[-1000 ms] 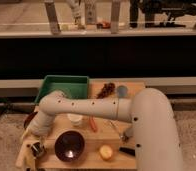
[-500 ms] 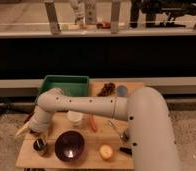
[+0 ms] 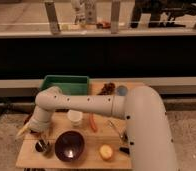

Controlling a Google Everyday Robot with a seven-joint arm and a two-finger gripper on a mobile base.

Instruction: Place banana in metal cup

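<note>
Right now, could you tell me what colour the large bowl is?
Dark purple; the bowl shows best in the camera view, right of the tool.

- Indoor light, moderate and warm in tone; brightest on the robot arm (image 3: 86, 102), whose white shell reads slightly washed out along its upper edge
- Wide dark band across the middle of the view, almost no detail in it
- Upper strip beyond that band is paler and evenly lit, forms there soft and hazy
- Wooden table (image 3: 28, 157) mid-toned; short soft shadows under the purple bowl (image 3: 69, 145) and white cup (image 3: 75, 117)
- Small bright glint on the metal cup (image 3: 40, 146)
- Whole view soft and blocky, edges smeared; gripper (image 3: 31, 125) at the table's left edge merges with shadow, outline unclear
- Floor at right grainy, dull grey
</note>
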